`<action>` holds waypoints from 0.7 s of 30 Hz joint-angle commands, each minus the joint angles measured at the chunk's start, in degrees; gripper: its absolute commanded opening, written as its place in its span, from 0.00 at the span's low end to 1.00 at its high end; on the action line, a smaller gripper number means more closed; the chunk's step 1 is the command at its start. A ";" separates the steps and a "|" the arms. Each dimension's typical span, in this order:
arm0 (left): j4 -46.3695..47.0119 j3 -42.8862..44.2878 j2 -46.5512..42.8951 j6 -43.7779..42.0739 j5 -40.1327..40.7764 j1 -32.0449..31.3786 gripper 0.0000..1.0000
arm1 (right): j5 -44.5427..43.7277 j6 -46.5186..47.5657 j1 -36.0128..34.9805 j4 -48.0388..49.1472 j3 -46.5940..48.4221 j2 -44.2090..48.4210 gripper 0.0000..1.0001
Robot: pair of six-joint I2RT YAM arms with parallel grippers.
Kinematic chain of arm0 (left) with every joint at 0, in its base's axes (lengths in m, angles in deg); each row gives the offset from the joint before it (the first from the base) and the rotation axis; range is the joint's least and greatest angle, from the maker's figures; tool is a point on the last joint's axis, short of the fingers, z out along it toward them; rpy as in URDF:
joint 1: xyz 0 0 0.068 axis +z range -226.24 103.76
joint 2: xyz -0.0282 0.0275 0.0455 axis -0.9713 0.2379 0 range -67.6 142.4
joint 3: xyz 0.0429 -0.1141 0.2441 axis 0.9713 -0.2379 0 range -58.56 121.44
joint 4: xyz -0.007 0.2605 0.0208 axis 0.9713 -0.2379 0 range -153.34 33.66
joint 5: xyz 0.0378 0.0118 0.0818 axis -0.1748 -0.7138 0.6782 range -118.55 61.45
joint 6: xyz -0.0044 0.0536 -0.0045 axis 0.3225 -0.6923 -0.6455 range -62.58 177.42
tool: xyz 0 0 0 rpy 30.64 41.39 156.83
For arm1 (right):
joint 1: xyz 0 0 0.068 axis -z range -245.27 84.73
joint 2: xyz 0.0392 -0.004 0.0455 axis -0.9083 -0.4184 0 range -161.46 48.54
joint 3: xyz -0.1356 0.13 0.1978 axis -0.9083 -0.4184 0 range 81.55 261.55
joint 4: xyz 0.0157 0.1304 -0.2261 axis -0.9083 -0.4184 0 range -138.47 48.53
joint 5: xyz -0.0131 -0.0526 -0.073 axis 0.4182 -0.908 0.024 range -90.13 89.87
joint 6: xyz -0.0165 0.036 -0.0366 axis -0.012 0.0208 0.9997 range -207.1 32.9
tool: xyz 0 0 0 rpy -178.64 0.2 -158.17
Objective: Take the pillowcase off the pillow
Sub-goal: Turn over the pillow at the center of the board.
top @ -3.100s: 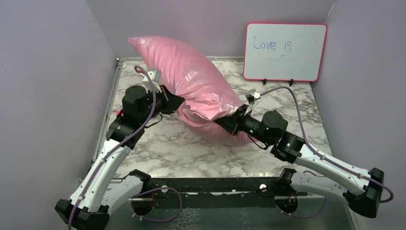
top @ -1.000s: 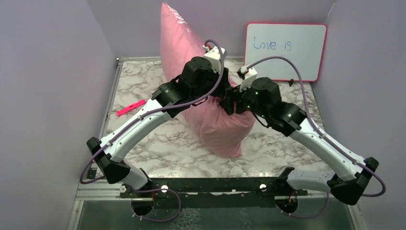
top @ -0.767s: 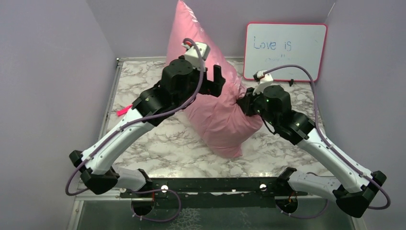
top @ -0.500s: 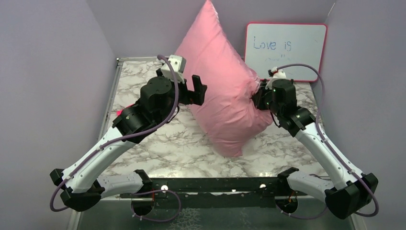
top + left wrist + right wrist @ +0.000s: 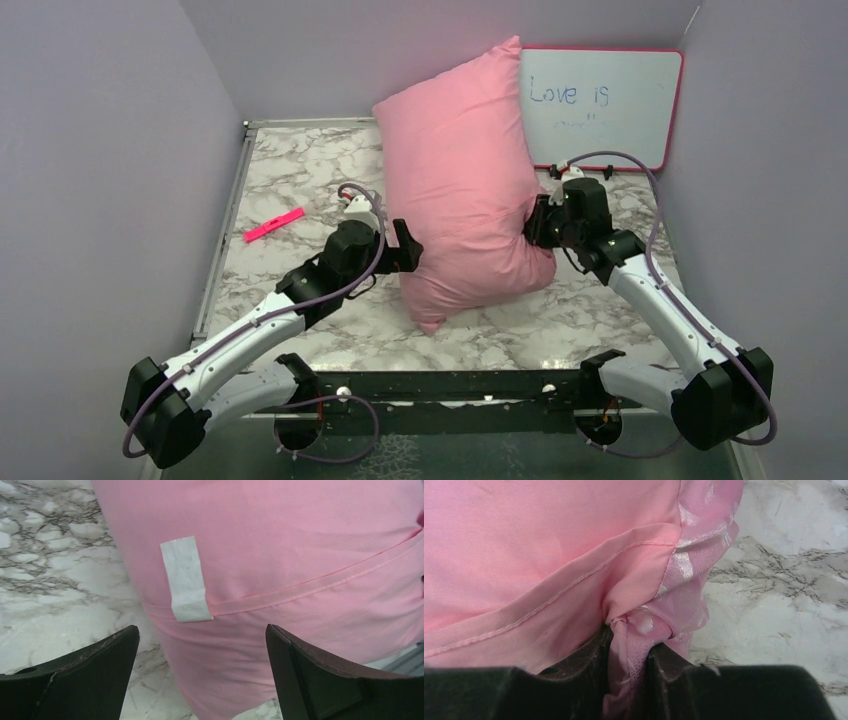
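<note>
The right gripper [image 5: 631, 655] is clenched on a bunched corner of the pillowcase [image 5: 460, 170], which stands plump on end mid-table. The left gripper [image 5: 201, 630] gapes just off its lower seam, near a white tag [image 5: 185, 577]. Behind, a whiteboard [image 5: 620, 110] reads "Love is". The marble table [image 5: 300, 170] lies open leftward, between lilac walls.

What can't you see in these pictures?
- Pillow: in every view, wholly covered by the pillowcase.
- Whiteboard: in the top view, lower writing too small; left edge behind the pillowcase.
- Right tool: in the right wrist view, bunched fabric hides whether it pinches pillow too.
</note>
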 commanded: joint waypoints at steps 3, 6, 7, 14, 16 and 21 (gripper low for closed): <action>23.20 -5.53 0.15 2.57 -16.10 2.80 0.99 | 10.48 1.50 -0.82 -3.12 -1.83 1.08 0.35; 27.57 -7.21 3.10 0.45 -25.56 3.19 0.99 | 14.03 1.01 -0.82 -2.91 -2.19 1.25 0.39; 28.11 -7.53 4.07 0.03 -27.92 3.22 0.97 | 15.04 0.84 -0.81 -2.75 -2.11 1.28 0.41; 31.00 -13.85 2.73 1.15 -29.26 3.16 0.49 | 20.30 0.23 -0.78 -0.95 -1.79 0.74 0.51; 30.45 -14.96 1.62 1.18 -29.34 3.16 0.28 | 21.14 0.01 -0.80 -1.14 -1.66 0.14 0.53; 27.85 -16.67 -0.56 1.15 -29.94 3.16 0.00 | 24.36 -0.57 -0.78 -0.49 -1.01 -0.88 0.59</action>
